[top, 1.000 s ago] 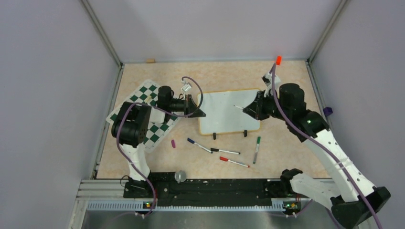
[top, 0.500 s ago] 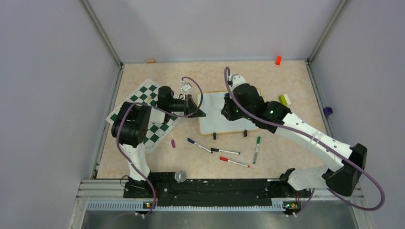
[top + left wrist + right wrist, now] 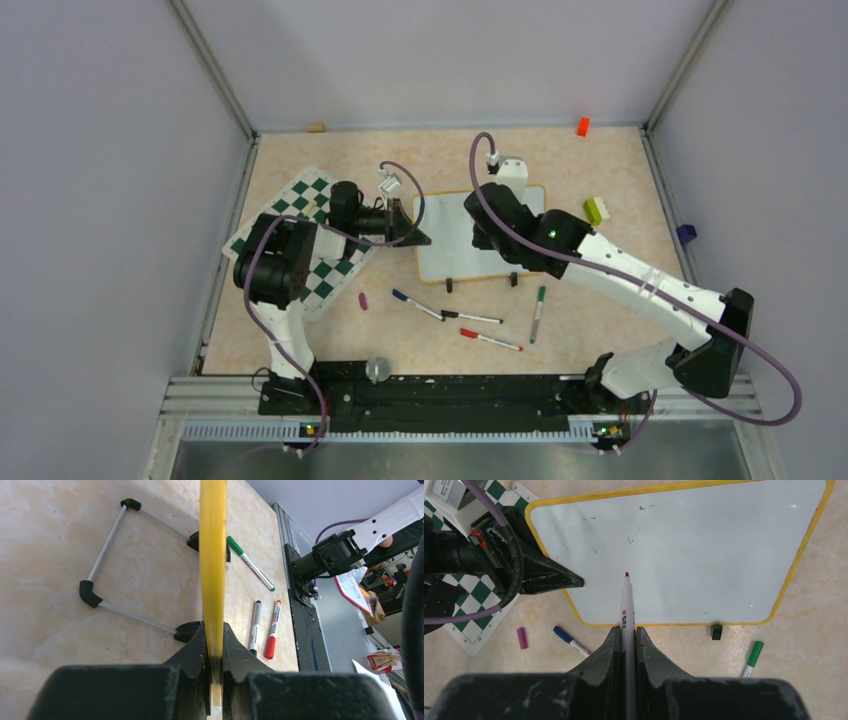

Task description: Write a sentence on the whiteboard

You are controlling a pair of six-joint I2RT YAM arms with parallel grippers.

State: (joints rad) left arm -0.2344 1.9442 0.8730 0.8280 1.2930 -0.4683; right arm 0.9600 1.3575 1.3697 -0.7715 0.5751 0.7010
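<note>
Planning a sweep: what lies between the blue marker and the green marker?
In the top view, a black-capped marker and a red marker lie between the blue marker and green marker.

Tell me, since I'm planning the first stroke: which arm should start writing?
Right. The right hand grips the uncapped marker, tip over the whiteboard; the left hand only clamps its frame.

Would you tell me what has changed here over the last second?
The right arm swung left, from the right side of the board to over its middle, bringing the right gripper, shut on the marker, above it. Nothing was grasped or released. The left gripper stays clamped on the board's left edge; the board and loose pens have not moved.
</note>
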